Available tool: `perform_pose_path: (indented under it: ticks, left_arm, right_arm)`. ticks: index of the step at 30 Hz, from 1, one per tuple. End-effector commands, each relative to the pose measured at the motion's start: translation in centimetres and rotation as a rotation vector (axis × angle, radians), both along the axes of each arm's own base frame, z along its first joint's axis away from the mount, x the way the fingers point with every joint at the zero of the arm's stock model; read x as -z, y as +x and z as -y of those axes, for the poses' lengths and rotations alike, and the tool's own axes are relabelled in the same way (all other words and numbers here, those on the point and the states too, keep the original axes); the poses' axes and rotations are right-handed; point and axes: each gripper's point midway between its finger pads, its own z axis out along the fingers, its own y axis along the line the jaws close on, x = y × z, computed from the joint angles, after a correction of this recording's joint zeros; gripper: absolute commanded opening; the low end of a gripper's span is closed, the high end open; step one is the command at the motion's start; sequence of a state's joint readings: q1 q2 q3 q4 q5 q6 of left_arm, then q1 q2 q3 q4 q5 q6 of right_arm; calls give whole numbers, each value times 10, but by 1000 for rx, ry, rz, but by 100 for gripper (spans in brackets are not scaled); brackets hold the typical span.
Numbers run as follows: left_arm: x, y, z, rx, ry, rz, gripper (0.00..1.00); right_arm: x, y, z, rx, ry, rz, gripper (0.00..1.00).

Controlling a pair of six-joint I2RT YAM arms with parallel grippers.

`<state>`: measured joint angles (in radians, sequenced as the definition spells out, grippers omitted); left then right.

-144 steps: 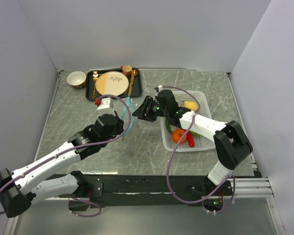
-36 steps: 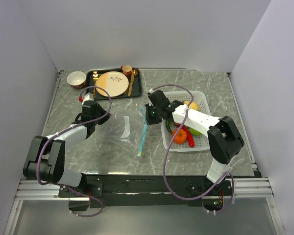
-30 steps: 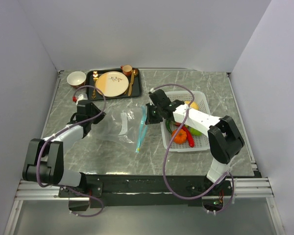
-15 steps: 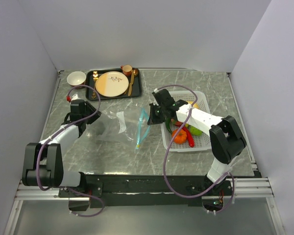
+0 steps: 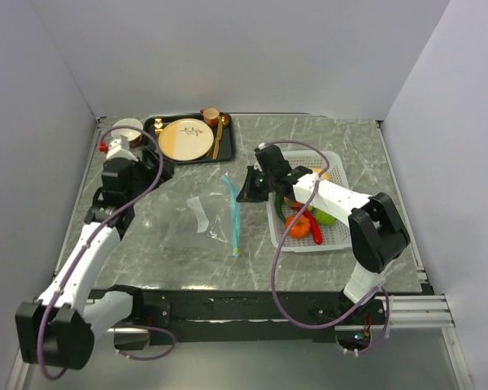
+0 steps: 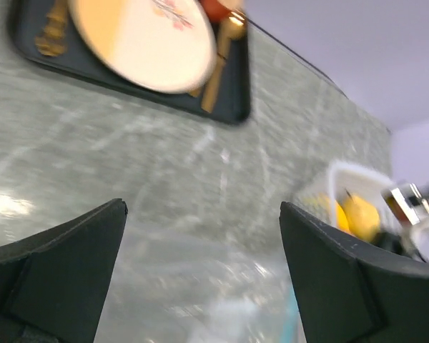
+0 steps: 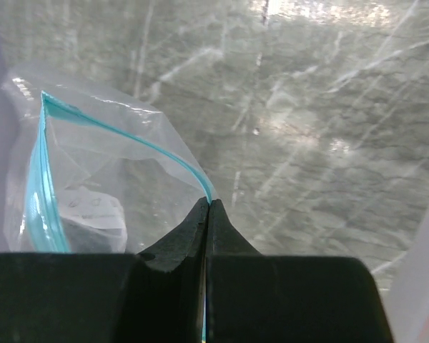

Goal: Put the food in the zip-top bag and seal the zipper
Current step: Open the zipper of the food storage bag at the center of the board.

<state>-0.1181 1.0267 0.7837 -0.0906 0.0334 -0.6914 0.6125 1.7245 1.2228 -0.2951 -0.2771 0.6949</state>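
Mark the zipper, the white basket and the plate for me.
zipper (image 7: 36,186), right wrist view, on the thick left run of the teal strip.
white basket (image 5: 305,246), top view, on its near rim.
plate (image 5: 172,142), top view, on its bare orange left part.

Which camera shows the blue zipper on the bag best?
The right wrist view: the zipper is close up, pinched in the right gripper, mouth gaping. The top view shows only a thin teal line. The left wrist view catches just a blurry bit of the bag.
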Motion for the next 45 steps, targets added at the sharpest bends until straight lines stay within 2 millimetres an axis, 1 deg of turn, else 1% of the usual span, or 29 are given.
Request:
perform_pose_path:
  ticks: [1, 2, 3, 5, 6, 8, 9, 10, 11, 12, 14, 15, 16, 17, 19, 22, 23, 28, 33, 34, 38, 39, 41, 42, 45]
  left_arm:
    - [-16, -31, 53, 136, 33, 8, 93]
    - [-19, -36, 65, 160, 19, 10, 93]
    - [-18, -46, 85, 216, 15, 4, 93]
    - [-16, -51, 100, 230, 16, -8, 92]
    - [-14, -61, 117, 276, 22, -15, 92]
    - [-7, -63, 127, 267, 52, -35, 92]
    - [-3, -72, 139, 297, 63, -46, 92]
    - [-1, -74, 145, 304, 73, -51, 92]
    - [-2, -75, 148, 295, 77, -48, 92]
    - [-1, -82, 158, 324, 82, -48, 92]
    - [-2, -84, 163, 307, 98, -44, 91]
    - [-1, -90, 170, 322, 106, -46, 91]
    - [2, -90, 173, 324, 118, -55, 91]
    - [3, -91, 174, 314, 123, -59, 91]
    - [9, -95, 184, 328, 141, -74, 91]
    - [17, -98, 194, 319, 176, -85, 91]
    - [21, -98, 196, 318, 188, -92, 90]
    - [38, -102, 206, 307, 232, -118, 86]
    - [49, -99, 195, 229, 246, -134, 79]
    - [50, -97, 194, 215, 257, -131, 75]
    - [53, -91, 197, 200, 284, -138, 68]
    - [56, -90, 199, 195, 292, -143, 62]
    - [56, -88, 198, 180, 301, -145, 56]
    - [55, -87, 198, 174, 300, -143, 51]
    - [51, -86, 194, 159, 296, -134, 42]
  right_arm:
    - [-40, 9, -12, 49, 137, 42, 0]
    - [-43, 11, -13, 54, 143, 46, 0]
    - [-43, 13, -13, 64, 140, 43, 0]
    - [-40, 16, -9, 105, 126, 34, 0]
    - [-41, 17, -8, 125, 124, 33, 0]
    - [-39, 20, -3, 173, 123, 19, 0]
    - [-39, 22, -1, 188, 128, 15, 0]
    - [-40, 23, 1, 215, 138, 1, 0]
    - [-36, 23, 3, 236, 138, -12, 0]
    - [-36, 25, 6, 263, 158, -27, 0]
    - [-35, 26, 9, 286, 192, -45, 0]
    - [-37, 27, 10, 303, 214, -55, 0]
    - [-36, 30, 13, 314, 224, -60, 0]
    - [-36, 28, 12, 308, 235, -69, 0]
    - [-36, 29, 13, 310, 247, -78, 0]
    - [-42, 26, 9, 291, 274, -75, 0]
    - [-41, 24, 8, 284, 278, -77, 0]
    - [-52, 21, 9, 272, 298, -61, 0]
    - [-56, 19, 10, 262, 300, -50, 0]
    - [-57, 18, 10, 256, 303, -49, 0]
    - [-58, 15, 10, 245, 302, -46, 0]
    - [-60, 15, 10, 239, 304, -41, 0]
    - [-60, 13, 11, 234, 296, -39, 0]
    - [-59, 12, 13, 232, 286, -35, 0]
    - [-56, 10, 16, 223, 261, -28, 0]
